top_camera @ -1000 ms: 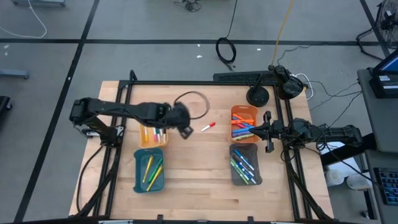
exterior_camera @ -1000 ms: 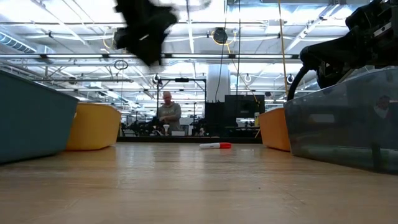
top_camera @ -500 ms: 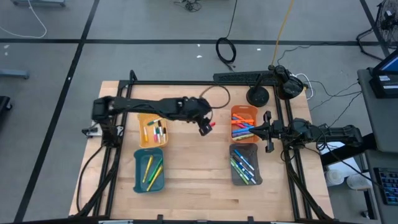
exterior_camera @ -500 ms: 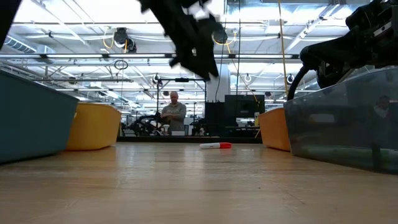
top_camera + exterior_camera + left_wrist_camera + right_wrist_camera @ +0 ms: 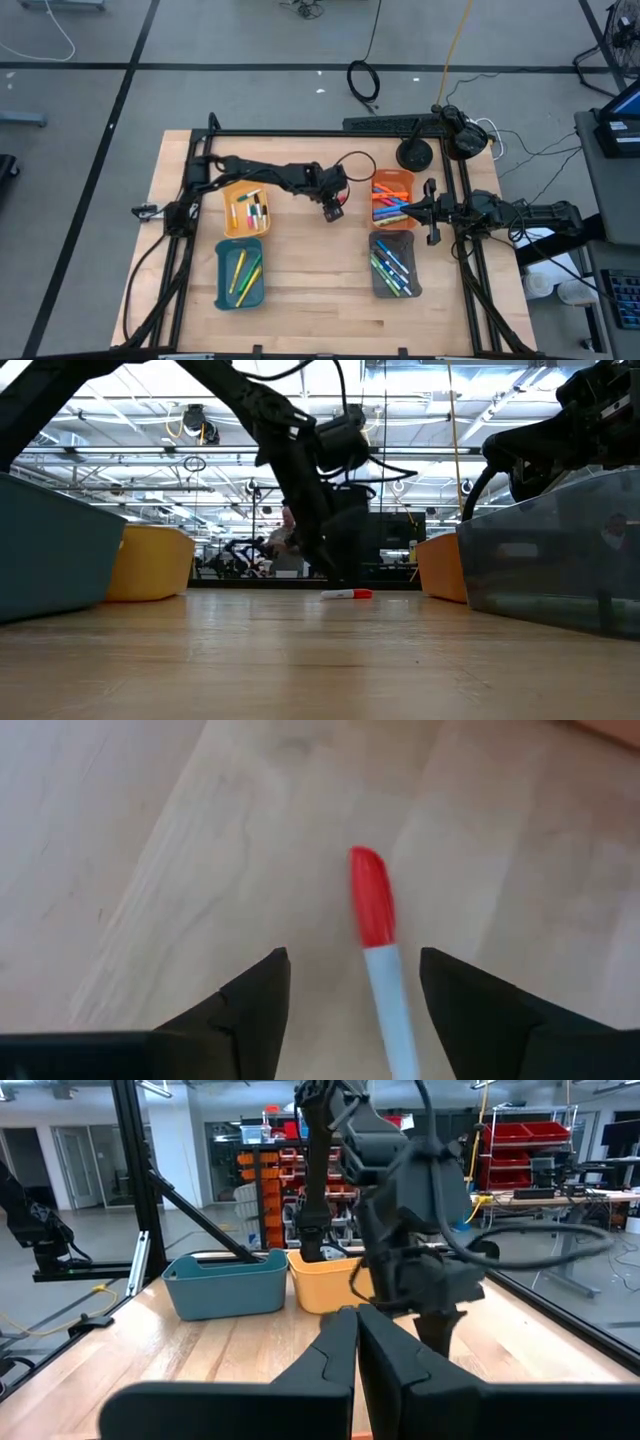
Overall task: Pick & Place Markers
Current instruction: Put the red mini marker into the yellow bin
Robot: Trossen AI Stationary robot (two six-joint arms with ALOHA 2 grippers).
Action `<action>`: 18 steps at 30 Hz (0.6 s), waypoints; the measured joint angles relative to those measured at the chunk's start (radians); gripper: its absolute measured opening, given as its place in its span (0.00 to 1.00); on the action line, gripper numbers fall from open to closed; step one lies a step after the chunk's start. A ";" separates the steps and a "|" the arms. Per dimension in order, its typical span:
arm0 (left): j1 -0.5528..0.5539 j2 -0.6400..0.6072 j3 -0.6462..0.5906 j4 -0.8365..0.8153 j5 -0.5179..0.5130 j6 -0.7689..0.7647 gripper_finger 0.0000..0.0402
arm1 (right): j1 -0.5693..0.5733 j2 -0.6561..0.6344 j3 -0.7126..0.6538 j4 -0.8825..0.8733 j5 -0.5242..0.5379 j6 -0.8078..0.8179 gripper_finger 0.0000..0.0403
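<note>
Having swung over from the yellow tray (image 5: 232, 222), the left hand (image 5: 352, 982) now straddles the red-capped marker (image 5: 378, 946), open

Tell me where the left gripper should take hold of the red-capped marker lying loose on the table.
Grip the white barrel just behind the red cap of the red-capped marker, coming straight down. It lies flat on bare wood, between the open fingers of the left gripper, so closing across its thin width should probably hold it.

even, bright overhead light; ceiling strips glare white in the low view. the bench (image 5: 310, 290) shows only soft, short shadows. the left wrist view is smeared, the red marker (image 5: 378, 950) soft-edged. near trays (image 5: 50, 545) in the low view are out of focus.
</note>
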 joint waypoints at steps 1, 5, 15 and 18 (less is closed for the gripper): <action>0.005 0.005 0.000 0.009 0.000 0.008 0.57 | 0.000 0.000 0.000 0.000 0.000 0.000 0.01; 0.015 0.006 0.000 0.045 0.001 0.036 0.55 | 0.000 0.000 0.000 -0.001 0.000 0.000 0.01; 0.013 0.006 -0.018 0.071 0.020 0.021 0.52 | 0.000 0.000 0.000 -0.001 0.000 0.000 0.01; 0.012 0.006 -0.037 0.071 0.035 0.014 0.52 | 0.000 0.000 0.000 -0.001 0.000 0.000 0.01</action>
